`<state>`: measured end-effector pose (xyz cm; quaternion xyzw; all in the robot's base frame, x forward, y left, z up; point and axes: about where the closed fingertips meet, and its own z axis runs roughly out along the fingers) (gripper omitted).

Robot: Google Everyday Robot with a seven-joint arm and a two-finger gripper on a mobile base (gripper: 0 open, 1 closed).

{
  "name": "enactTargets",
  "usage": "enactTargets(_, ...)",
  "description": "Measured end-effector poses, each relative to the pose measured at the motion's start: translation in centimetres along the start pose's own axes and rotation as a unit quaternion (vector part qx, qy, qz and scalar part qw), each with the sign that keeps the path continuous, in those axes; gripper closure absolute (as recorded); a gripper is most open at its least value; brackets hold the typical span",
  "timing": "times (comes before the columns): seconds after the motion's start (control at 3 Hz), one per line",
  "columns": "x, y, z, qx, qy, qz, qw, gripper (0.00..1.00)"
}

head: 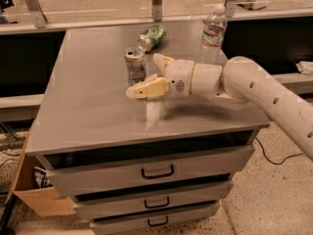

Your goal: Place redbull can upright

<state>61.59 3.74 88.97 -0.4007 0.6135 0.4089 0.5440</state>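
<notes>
The redbull can (135, 67) stands upright on the grey metal table (88, 102), left of the middle. It is silver and pale blue with a dented body. My gripper (144, 75) is just to the right of the can, level with its body. It is open, with one cream finger (148, 88) reaching toward the table below the can and the other finger (161, 60) behind it. The fingers are not closed on the can.
A green patterned can (151, 36) lies on its side behind the redbull can. A clear water bottle (214, 29) stands at the back right. The table has drawers (156, 170) below. A cardboard box (34, 199) sits on the floor at left.
</notes>
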Motion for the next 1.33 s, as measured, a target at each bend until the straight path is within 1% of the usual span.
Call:
enactTargets(0.33,-1.2,-0.7,-2.9,0.003,0.04,-0.024,0.9989,0.0)
enactTargets(0.67,-2.1,-1.3,-8.6,0.009,0.09,-0.062,0.9939,0.0)
enactTargets(1.0,-2.6,-1.1,-14.4,0.02,0.119,-0.091,0.9886,0.0)
enactTargets(1.33,-2.6,-0.8,-14.7,0.015,0.121,-0.092,0.9883,0.0)
